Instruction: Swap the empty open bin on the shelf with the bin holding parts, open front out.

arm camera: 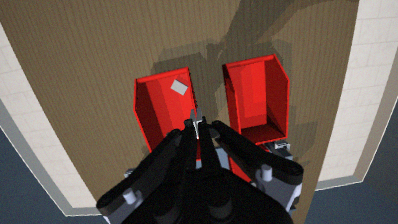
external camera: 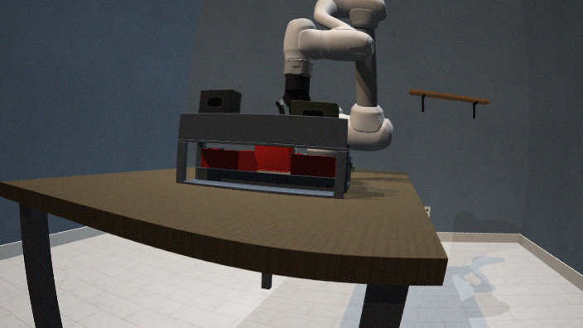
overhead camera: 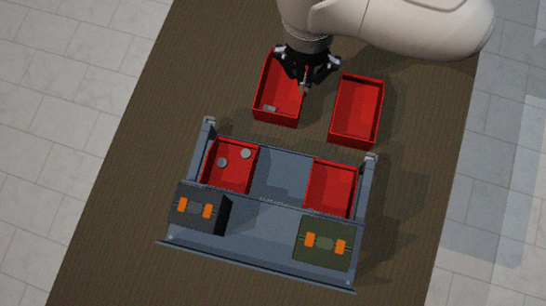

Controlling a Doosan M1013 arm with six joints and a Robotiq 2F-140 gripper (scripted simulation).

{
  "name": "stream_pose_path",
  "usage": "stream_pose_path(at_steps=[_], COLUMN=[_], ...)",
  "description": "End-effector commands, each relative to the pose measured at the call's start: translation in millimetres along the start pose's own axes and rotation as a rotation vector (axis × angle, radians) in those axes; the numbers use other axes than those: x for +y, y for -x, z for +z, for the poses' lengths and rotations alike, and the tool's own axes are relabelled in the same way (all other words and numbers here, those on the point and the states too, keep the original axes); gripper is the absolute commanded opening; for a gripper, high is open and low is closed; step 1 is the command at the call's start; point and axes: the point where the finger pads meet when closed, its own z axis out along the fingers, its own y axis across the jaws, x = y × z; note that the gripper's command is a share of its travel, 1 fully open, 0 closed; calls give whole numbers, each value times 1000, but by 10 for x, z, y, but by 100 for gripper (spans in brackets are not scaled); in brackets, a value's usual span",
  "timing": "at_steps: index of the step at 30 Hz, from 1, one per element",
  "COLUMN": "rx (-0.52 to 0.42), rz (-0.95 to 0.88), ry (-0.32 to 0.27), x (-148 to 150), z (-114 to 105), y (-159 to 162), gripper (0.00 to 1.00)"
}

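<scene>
The red bin with the parts (overhead camera: pixel 277 90) holds a grey block (overhead camera: pixel 270 107) and hangs a little above the table, behind the shelf. My gripper (overhead camera: pixel 303 87) is shut on the thin right side wall of this bin. In the wrist view the fingertips (arm camera: pixel 198 123) pinch that wall, with the bin (arm camera: pixel 167 112) and its block (arm camera: pixel 179 87) to the left. The empty red bin (overhead camera: pixel 356 110) stands upright on the table to the right, and it also shows in the wrist view (arm camera: pixel 257 97). The grey shelf (overhead camera: pixel 267 202) has an open gap (overhead camera: pixel 280 173) in its middle.
A red bin with two grey discs (overhead camera: pixel 229 164) stands left of the gap, and another red bin (overhead camera: pixel 331 187) stands right of it. A black box (overhead camera: pixel 199 208) and a green box (overhead camera: pixel 324 243) sit on the shelf's top board. The low board (external camera: pixel 262 129) caps the opening.
</scene>
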Motion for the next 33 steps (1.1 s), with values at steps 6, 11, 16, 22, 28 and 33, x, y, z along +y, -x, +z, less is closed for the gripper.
stream_pose_path(at_steps=[6,11,16,22,28,33], rx=[0,0,0,0,0,0], rz=[1,1,1,1,1,1], ry=[-1,-1,-1,-1,-1,-1], x=[376,377,377,377,377,376], z=[9,9,9,9,9,9], y=[-24,-24,-24,25,249,368], gripper=[10,10,10,10,10,10])
